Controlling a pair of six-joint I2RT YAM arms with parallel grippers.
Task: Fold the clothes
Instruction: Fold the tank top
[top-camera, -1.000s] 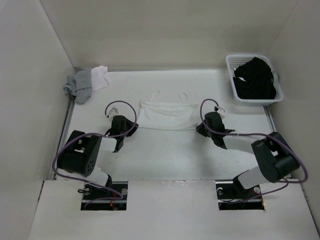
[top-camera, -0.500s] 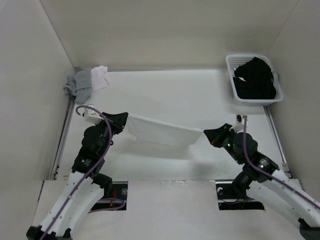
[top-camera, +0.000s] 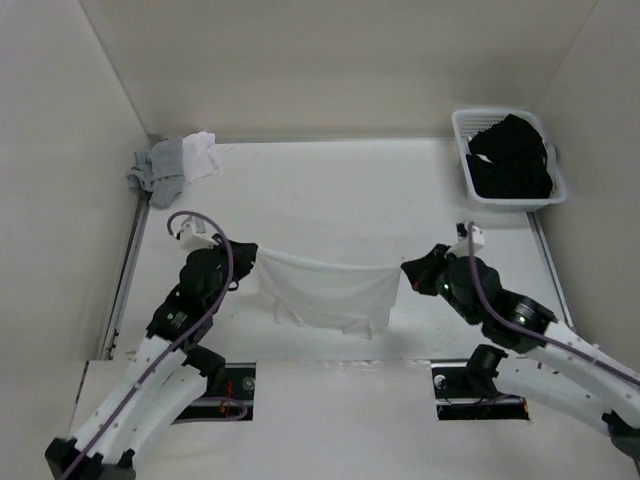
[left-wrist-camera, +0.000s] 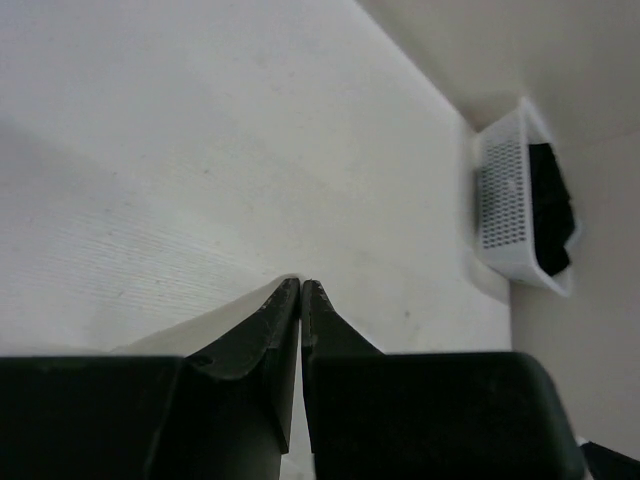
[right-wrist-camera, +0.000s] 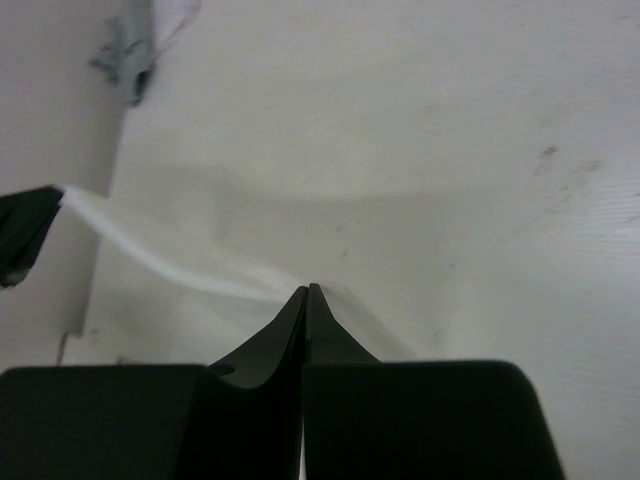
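The white camisole (top-camera: 325, 290) hangs in the air above the table, stretched by its bottom hem between my two grippers, with the rest drooping toward the near edge. My left gripper (top-camera: 250, 262) is shut on its left corner and my right gripper (top-camera: 405, 268) is shut on its right corner. In the right wrist view the taut white edge of the camisole (right-wrist-camera: 150, 262) runs from my shut right gripper (right-wrist-camera: 306, 288) across to the left gripper (right-wrist-camera: 25, 235). The left wrist view has the left gripper (left-wrist-camera: 300, 282) pressed shut; the pinched fabric is hidden there.
A white basket (top-camera: 470, 180) with black garments (top-camera: 510, 160) stands at the back right, also seen as the basket (left-wrist-camera: 500, 200). A grey and white garment pile (top-camera: 175, 160) lies in the back left corner, pile (right-wrist-camera: 130, 50). Walls close the table on three sides.
The camisole lay flat on the table a second ago. Both arms have raised it and drawn it toward the near edge, and it now hangs loose between the grippers.
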